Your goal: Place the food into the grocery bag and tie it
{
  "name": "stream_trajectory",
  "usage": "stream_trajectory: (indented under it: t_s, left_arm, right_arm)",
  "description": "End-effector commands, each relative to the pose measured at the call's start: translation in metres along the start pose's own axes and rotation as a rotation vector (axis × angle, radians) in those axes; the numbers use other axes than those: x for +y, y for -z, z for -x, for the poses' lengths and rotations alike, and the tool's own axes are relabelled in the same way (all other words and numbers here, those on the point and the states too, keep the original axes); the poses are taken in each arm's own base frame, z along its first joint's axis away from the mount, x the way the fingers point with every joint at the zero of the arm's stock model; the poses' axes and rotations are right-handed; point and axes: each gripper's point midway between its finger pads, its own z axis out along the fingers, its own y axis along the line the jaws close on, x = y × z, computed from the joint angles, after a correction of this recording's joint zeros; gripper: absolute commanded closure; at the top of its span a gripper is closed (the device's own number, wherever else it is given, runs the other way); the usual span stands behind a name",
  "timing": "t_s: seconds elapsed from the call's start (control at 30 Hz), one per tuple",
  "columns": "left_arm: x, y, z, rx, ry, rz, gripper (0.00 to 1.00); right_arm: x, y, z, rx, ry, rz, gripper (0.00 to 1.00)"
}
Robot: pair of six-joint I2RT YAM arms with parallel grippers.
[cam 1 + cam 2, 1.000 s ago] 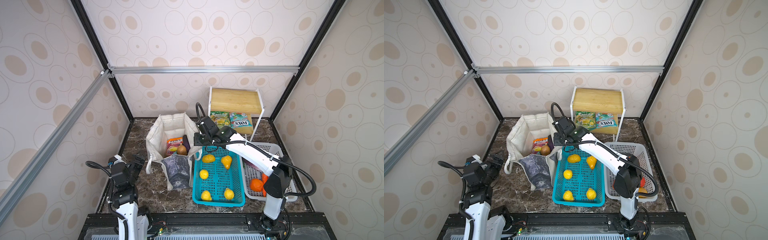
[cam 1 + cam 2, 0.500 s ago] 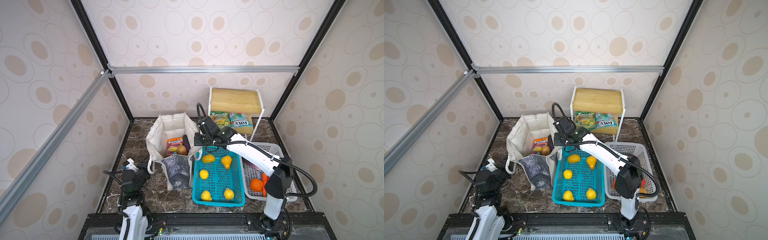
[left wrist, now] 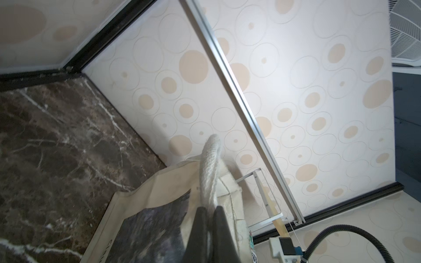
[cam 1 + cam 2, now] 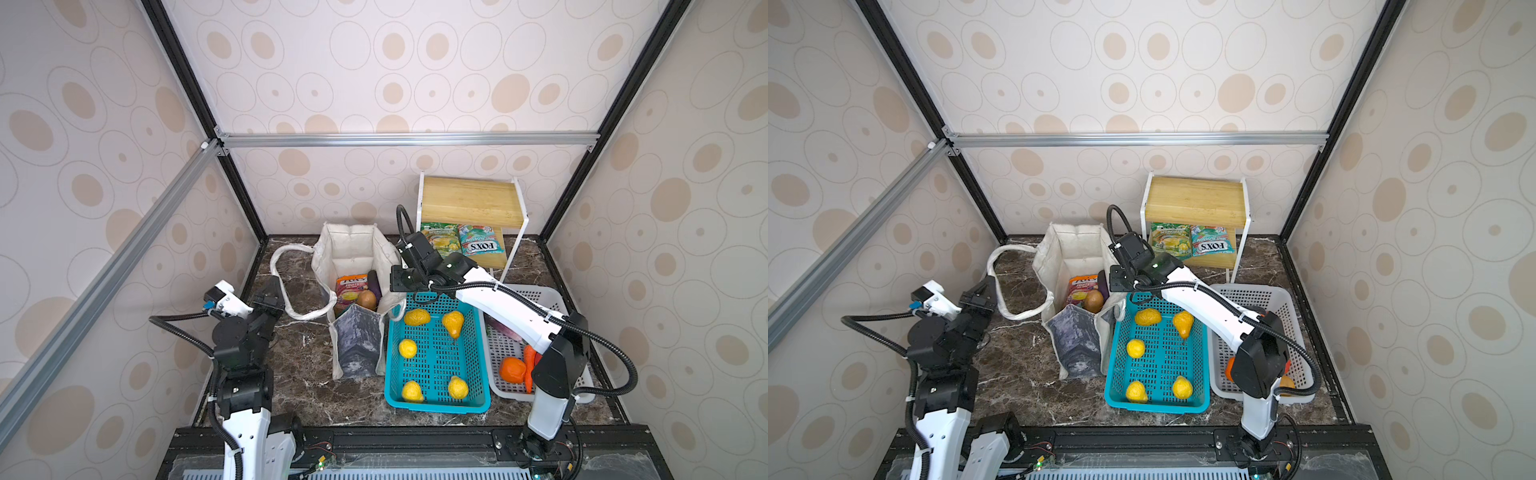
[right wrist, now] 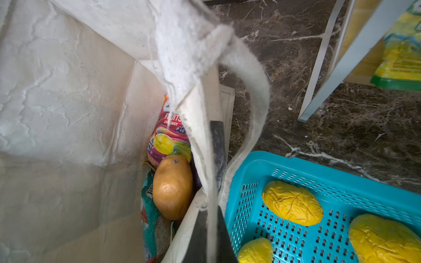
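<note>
Pinching the rope handle (image 3: 209, 173) of the grocery bag (image 4: 353, 249) with the left pincer (image 3: 210, 208), close to the left edge of the tabletop (image 4: 307, 374). Pressing both dark fingers (image 3: 224, 232) together on the thick white cord, as seen in the left wrist view. Drawing that handle out as a wide loop from the bag's left side toward the left edge, in both top views.

Gripping the bag's right-hand rim with the right pincer (image 5: 210, 211), squeezing the off-white cloth flat between the two pads, just beside the back left corner of the teal basket (image 4: 436, 407). Letting the second handle (image 5: 257, 95) hang down outside the rim, next to that same basket corner.

Standing the bag upright and open-mouthed toward the back edge of the tabletop, left of the middle, with its grey-blue print panel facing the front edge.

Finding inside the bag, low against its front wall:
- an orange-pink candy packet (image 5: 169, 136);
- a brown potato (image 5: 172, 186), lying partly over that packet;
- a teal packet (image 5: 148, 205), under the potato;
- a purple eggplant (image 4: 373, 279), just beside the potato.

Spotting outside the bag:
- a green packet (image 4: 442, 239) and a FOXS packet (image 4: 482, 245), lying side by side on the lower board of the wooden shelf (image 4: 469, 199) at the back right corner;
- an orange (image 4: 511, 369) in the white basket (image 4: 552, 297) along the right edge.

Counting five yellow fruits (image 4: 417, 317) in the teal basket, between the bag and the white basket.
</note>
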Motion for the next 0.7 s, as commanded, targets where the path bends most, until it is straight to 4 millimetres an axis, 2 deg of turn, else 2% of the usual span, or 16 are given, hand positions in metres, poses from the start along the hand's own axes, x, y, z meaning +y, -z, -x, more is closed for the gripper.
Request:
stream_trajectory:
  t_s: [0.0, 0.07, 0.1, 0.17, 0.27, 0.3, 0.33, 0.4, 0.5, 0.57, 0.67]
  left_arm:
    - [-0.010, -0.004, 0.006, 0.016, -0.092, 0.001, 1.00]
    - [-0.022, -0.006, 0.010, 0.018, -0.125, -0.021, 1.00]
    - [-0.026, -0.008, 0.011, 0.028, -0.142, -0.029, 1.00]
    - [-0.028, -0.011, 0.012, 0.039, -0.170, -0.023, 1.00]
    - [-0.028, -0.006, 0.026, -0.022, -0.236, 0.022, 1.00]
    - [-0.027, -0.004, 0.032, -0.050, -0.266, 0.051, 1.00]
    - [-0.025, -0.001, 0.038, -0.078, -0.294, 0.075, 1.00]
    - [-0.022, 0.007, 0.050, -0.132, -0.368, 0.130, 1.00]
    - [-0.014, 0.011, 0.054, -0.150, -0.432, 0.182, 1.00]
    - [-0.009, 0.010, 0.050, -0.135, -0.446, 0.193, 1.00]
    - [-0.005, 0.011, 0.051, -0.142, -0.473, 0.211, 1.00]
  right_arm:
    - [0.005, 0.008, 0.004, -0.004, -0.010, 0.022, 0.99]
    - [0.010, 0.011, 0.006, -0.004, 0.008, 0.043, 0.97]
    - [0.013, 0.014, 0.008, -0.005, 0.020, 0.054, 0.92]
    - [0.019, 0.022, 0.013, -0.019, 0.047, 0.076, 0.72]
    - [0.030, 0.045, 0.025, -0.063, 0.073, 0.130, 0.32]
    - [0.031, 0.054, 0.029, -0.087, 0.072, 0.139, 0.23]
    - [0.031, 0.061, 0.033, -0.109, 0.070, 0.146, 0.17]
    - [0.029, 0.076, 0.040, -0.158, 0.062, 0.149, 0.12]
    - [0.016, 0.088, 0.042, -0.197, 0.015, 0.132, 0.09]
    - [-0.007, 0.088, 0.040, -0.210, -0.069, 0.095, 0.09]
    - [-0.057, 0.080, 0.029, -0.245, -0.209, -0.008, 0.12]
